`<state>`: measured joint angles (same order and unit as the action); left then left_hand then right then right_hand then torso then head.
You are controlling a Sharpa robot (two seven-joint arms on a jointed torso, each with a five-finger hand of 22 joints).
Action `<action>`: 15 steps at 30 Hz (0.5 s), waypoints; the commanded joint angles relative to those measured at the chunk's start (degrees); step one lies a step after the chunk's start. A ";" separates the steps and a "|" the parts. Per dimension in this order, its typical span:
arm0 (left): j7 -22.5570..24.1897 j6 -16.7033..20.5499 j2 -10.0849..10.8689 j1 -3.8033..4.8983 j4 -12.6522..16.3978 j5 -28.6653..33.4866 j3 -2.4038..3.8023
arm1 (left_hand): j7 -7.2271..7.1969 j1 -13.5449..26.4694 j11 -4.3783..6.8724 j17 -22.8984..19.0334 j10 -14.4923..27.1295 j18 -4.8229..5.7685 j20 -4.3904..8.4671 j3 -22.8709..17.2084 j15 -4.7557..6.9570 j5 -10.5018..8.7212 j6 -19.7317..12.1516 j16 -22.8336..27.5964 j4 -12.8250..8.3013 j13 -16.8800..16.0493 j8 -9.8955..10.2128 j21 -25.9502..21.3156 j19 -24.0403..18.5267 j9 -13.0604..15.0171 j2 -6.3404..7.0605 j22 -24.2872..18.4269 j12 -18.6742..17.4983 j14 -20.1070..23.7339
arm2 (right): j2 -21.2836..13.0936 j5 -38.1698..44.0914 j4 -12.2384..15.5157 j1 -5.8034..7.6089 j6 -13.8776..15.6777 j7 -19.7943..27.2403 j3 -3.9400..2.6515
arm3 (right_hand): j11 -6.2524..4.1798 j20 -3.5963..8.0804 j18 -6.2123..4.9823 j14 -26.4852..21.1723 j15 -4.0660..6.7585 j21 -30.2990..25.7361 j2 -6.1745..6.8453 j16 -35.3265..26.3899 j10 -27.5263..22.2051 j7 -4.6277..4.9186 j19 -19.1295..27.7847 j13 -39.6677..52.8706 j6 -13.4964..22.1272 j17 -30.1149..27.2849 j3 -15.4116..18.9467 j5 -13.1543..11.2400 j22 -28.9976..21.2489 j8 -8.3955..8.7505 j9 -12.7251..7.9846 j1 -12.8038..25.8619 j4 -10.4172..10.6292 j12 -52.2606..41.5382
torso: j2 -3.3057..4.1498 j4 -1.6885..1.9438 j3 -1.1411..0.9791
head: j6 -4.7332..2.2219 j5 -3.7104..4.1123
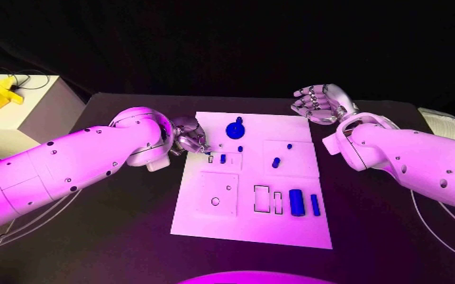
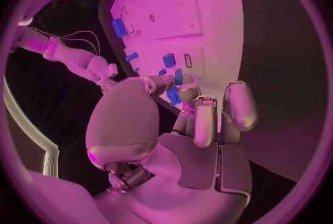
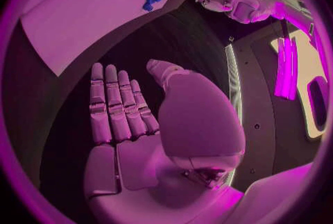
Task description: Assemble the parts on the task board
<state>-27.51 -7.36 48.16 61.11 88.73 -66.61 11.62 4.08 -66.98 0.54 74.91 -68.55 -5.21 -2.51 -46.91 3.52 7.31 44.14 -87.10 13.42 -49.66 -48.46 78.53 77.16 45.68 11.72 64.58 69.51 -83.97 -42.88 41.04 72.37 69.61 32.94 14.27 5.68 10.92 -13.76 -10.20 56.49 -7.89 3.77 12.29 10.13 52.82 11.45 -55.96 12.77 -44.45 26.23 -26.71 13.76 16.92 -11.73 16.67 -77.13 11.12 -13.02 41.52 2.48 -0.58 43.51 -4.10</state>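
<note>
The white task board point(image 1: 251, 228) lies in the middle of the table. On it are a round blue disc part point(image 1: 235, 128), four small blue pegs point(image 1: 240, 148) point(image 1: 223, 158) point(image 1: 276, 162), and two longer blue parts point(image 1: 296, 202) point(image 1: 315, 204) near empty outlined slots point(image 1: 263, 198). My left hand point(image 1: 190, 136) hovers at the board's far left edge, fingers bent toward the board with what seems to be a small blue piece between them; in the left wrist view its fingertips point(image 2: 208, 107) reach just short of the disc point(image 2: 173, 96). My right hand point(image 1: 321, 103) floats beyond the far right corner, palm flat and empty point(image 3: 132, 118).
A pale cabinet point(image 1: 33, 110) with a yellow object point(image 1: 10, 90) and cables stands at the table's far left. A white ribbed item point(image 1: 438, 123) sits at the right edge. Dark table surface surrounds the board.
</note>
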 commanded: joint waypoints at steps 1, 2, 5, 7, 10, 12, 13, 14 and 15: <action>-0.02 2.11 -0.28 -0.04 0.21 -0.80 -0.19 | -0.54 0.78 0.10 11.08 -0.68 0.21 -0.02 -9.37 0.41 1.05 0.96 -0.33 -9.12 -0.13 -0.31 0.43 0.48 4.68 -0.01 0.16 0.29 -4.60 | 0.33 -3.47 -0.43 0.10 -0.97 4.07 -0.02 | 0.10 -0.45 -0.31 0.26 -0.25 -0.18 -0.03 -0.84 0.51 3.22 0.00 -1.48 -0.02 -1.19 -0.02 0.26 -1.47 0.48 -0.14 0.60 -0.65 0.50 | 0.07 0.01 -0.04 | 0.08 0.01; -0.04 2.19 -0.36 -0.04 0.21 -0.99 -0.28 | -0.58 1.05 0.15 11.10 -0.82 0.23 0.03 -9.48 0.45 1.64 1.04 -0.35 -9.26 -0.24 -0.34 0.47 0.53 4.71 0.07 0.24 0.32 -4.62 | 0.43 -3.60 -0.58 0.13 -1.03 4.26 -0.02 | 0.16 -0.50 -0.30 0.27 -0.31 -0.18 -0.09 -1.11 0.52 3.27 0.04 -1.94 -0.02 -1.57 0.03 0.28 -1.94 0.65 -0.19 0.68 -0.80 0.64 | 0.07 -0.01 -0.03 | 0.10 0.00; -0.08 2.25 -0.54 -0.05 0.24 -1.45 -0.54 | -0.66 1.60 0.23 11.20 -1.02 0.26 0.12 -9.61 0.53 3.12 1.23 -0.40 -9.52 -0.35 -0.44 0.53 0.64 4.82 0.19 0.39 0.35 -4.67 | 0.68 -3.87 -0.94 0.20 -1.37 4.62 -0.03 | 0.66 -1.09 -0.19 -0.80 -0.96 -0.22 -0.45 -3.00 -0.14 3.67 1.82 -4.24 -0.12 -3.79 0.30 0.50 -4.51 1.37 -0.37 1.10 -1.41 1.91 | 0.09 0.02 -0.02 | 0.19 0.04; -0.11 2.19 -0.69 -0.05 0.25 -1.66 -0.70 | -0.68 1.71 0.25 11.21 -1.09 0.28 0.14 -9.63 0.55 3.38 1.26 -0.40 -9.58 -0.44 -0.46 0.58 0.69 4.84 0.20 0.49 0.38 -4.67 | 0.84 -4.02 -1.17 0.25 -1.59 4.83 -0.03 | 1.13 -1.65 -0.25 -1.16 -1.45 -0.17 -0.80 -4.39 -0.47 4.06 3.31 -6.35 -0.21 -5.57 0.72 0.84 -6.59 2.00 -0.58 1.41 -1.94 4.09 | 0.09 0.02 0.01 | 0.19 0.06; -0.15 2.04 -0.92 -0.06 0.22 -1.90 -0.91 | -0.69 1.76 0.26 11.23 -1.09 0.27 0.15 -9.63 0.56 3.50 1.28 -0.41 -9.62 -0.41 -0.46 0.55 0.67 4.85 0.22 0.44 0.36 -4.68 | 1.10 -4.17 -1.48 0.32 -1.89 5.16 -0.03 | 1.27 -1.83 -0.27 -1.01 -1.60 -0.18 -1.07 -5.22 0.04 4.16 3.51 -7.90 -0.31 -6.89 1.15 1.20 -8.02 2.52 -0.80 1.71 -2.35 6.04 | 0.14 0.01 0.03 | 0.26 0.08; -0.18 1.96 -1.06 -0.06 0.19 -2.24 -1.02 | -0.70 1.79 0.27 11.23 -1.11 0.27 0.16 -9.64 0.57 3.62 1.29 -0.41 -9.66 -0.43 -0.47 0.55 0.66 4.86 0.23 0.43 0.37 -4.68 | 1.27 -4.29 -1.63 0.36 -2.06 5.34 -0.03 | 1.28 -1.89 -0.26 -0.85 -1.63 -0.23 -1.18 -5.45 0.41 4.16 3.91 -8.37 -0.39 -7.35 1.29 1.32 -8.61 2.69 -0.89 1.80 -2.51 6.61 | 0.16 0.01 0.04 | 0.25 0.10; -0.19 1.93 -1.14 -0.06 0.18 -2.56 -1.07 | -0.70 1.79 0.27 11.23 -1.11 0.27 0.16 -9.64 0.57 3.62 1.29 -0.41 -9.66 -0.43 -0.47 0.55 0.66 4.86 0.23 0.43 0.37 -4.68 | 1.34 -4.35 -1.69 0.38 -2.13 5.42 -0.03 | 1.29 -1.94 -0.25 -0.77 -1.66 -0.24 -1.25 -5.55 0.60 4.17 4.12 -8.58 -0.44 -7.57 1.35 1.36 -8.90 2.77 -0.93 1.83 -2.58 6.87 | 0.17 -0.01 0.04 | 0.30 0.11; -0.19 1.90 -1.21 -0.06 0.16 -2.94 -1.11 | -0.70 1.79 0.27 11.23 -1.11 0.27 0.16 -9.64 0.57 3.62 1.29 -0.41 -9.66 -0.43 -0.47 0.55 0.66 4.86 0.23 0.43 0.37 -4.68 | 1.40 -4.40 -1.73 0.39 -2.17 5.50 -0.03 | 1.29 -1.96 -0.25 -0.74 -1.67 -0.24 -1.28 -5.61 0.67 4.17 4.23 -8.67 -0.45 -7.68 1.37 1.38 -9.04 2.82 -0.95 1.84 -2.63 7.00 | 0.15 -0.01 0.04 | 0.32 0.12; -0.20 1.83 -1.28 -0.06 0.15 -3.29 -1.15 | -0.70 1.79 0.27 11.23 -1.11 0.27 0.16 -9.64 0.57 3.62 1.29 -0.41 -9.66 -0.43 -0.47 0.55 0.66 4.86 0.23 0.43 0.37 -4.68 | 1.45 -4.44 -1.76 0.40 -2.21 5.58 -0.03 | 1.30 -1.99 -0.24 -0.69 -1.69 -0.25 -1.33 -5.68 0.78 4.17 4.40 -8.79 -0.47 -7.84 1.40 1.41 -9.25 2.88 -0.99 1.86 -2.69 7.19 | 0.15 -0.01 0.04 | 0.34 0.13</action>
<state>-27.70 -5.75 47.06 61.06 88.80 -68.25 10.48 4.07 -65.34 0.91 74.91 -69.35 -5.22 -2.26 -47.77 3.58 10.65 44.35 -87.31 12.55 -50.04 -48.84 78.76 77.41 48.93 12.45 65.02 69.61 -84.04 -41.52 37.42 70.65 69.97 31.95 17.95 5.67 12.14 -15.78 -10.20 55.48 -9.33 3.78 10.92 4.66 53.22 11.45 -51.84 4.07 -44.45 18.48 -25.37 14.87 7.81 -9.17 15.76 -75.76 8.82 -6.08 41.66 2.49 -0.56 43.79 -4.00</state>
